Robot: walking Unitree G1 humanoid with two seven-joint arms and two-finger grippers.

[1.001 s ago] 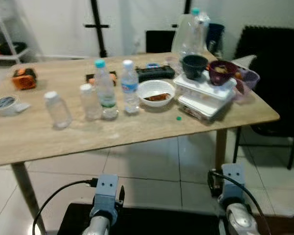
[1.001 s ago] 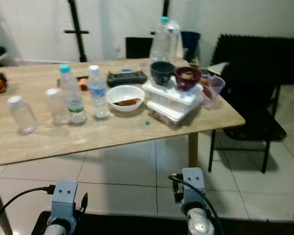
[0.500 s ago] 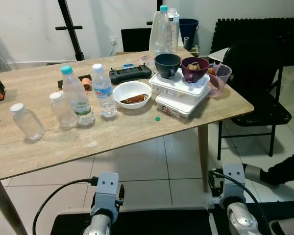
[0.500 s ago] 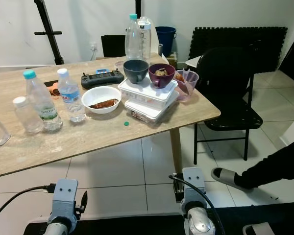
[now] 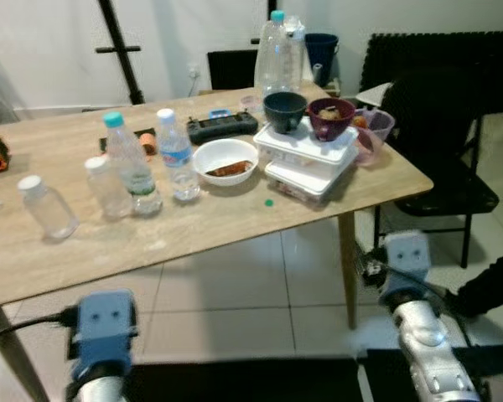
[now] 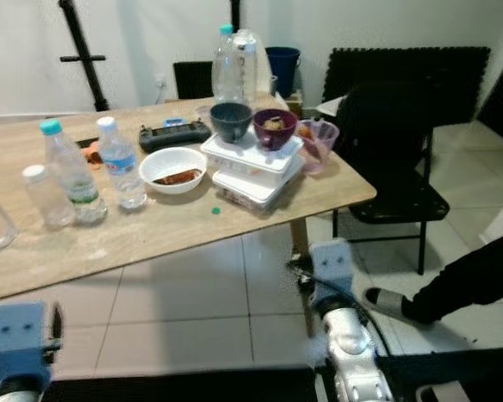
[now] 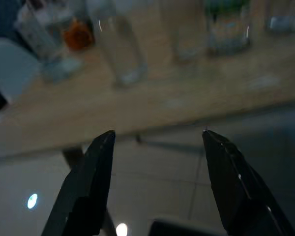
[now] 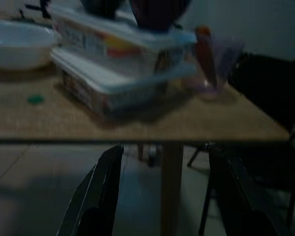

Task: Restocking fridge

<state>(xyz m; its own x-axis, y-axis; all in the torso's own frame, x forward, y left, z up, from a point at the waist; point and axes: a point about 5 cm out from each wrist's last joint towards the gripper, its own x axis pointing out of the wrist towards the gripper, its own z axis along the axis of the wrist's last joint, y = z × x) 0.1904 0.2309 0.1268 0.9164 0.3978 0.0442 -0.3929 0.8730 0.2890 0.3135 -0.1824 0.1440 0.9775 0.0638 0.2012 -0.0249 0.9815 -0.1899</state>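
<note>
Only illegible labels on two capped bottles (image 5: 134, 167); left gripper (image 7: 157, 142) and right gripper (image 8: 164, 152) agape, empty.

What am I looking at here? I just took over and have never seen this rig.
You see through a walking robot. Two pictures come from its head, looking down at a wooden table. Two come from its wrists, looking along each claw. The left claw and right claw are both open, below the table's edge, holding nothing. On the table stand water bottles, a white bowl, stacked food boxes with two bowls on top, and a controller. A black chair stands beside.
</note>
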